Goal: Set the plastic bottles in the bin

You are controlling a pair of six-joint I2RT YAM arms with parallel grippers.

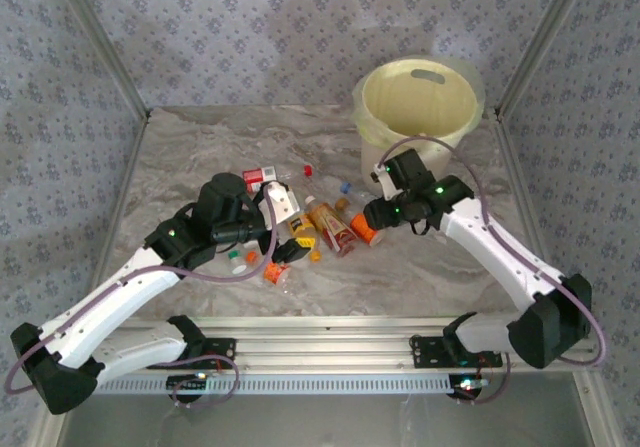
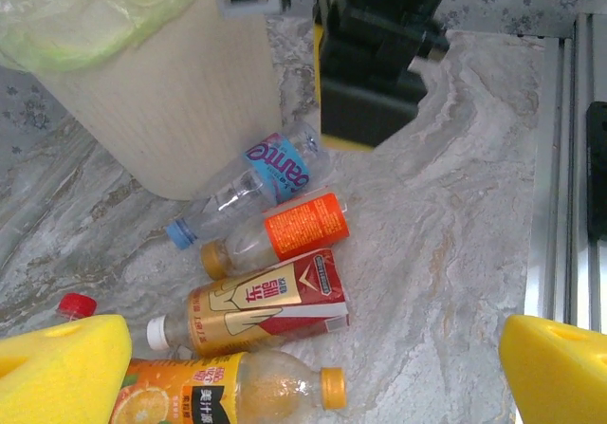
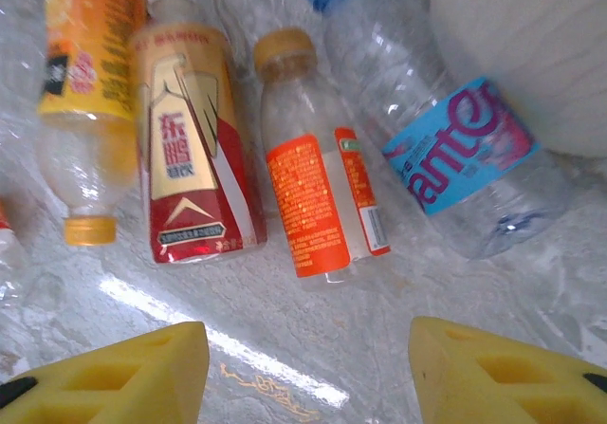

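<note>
Beside the bin (image 1: pixel 410 145), plastic bottles (image 1: pixel 330 229) lie scattered on the desk (image 1: pixel 400 282). The right end effector (image 3: pixel 303 372) hovers over an orange-labelled bottle (image 3: pixel 322 201), jaws apart and empty, probably lining up a grasp. The left end effector (image 2: pixel 308 372) is wide and empty.

Beneath me spreads a grey marbled counter (image 1: pixel 180 157). Patterned walls (image 1: pixel 300 27) close its far, left and right sides.

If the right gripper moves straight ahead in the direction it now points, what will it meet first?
Most likely the orange-labelled bottle, lying on the table directly ahead of the open right gripper; exact depth is unclear.
</note>
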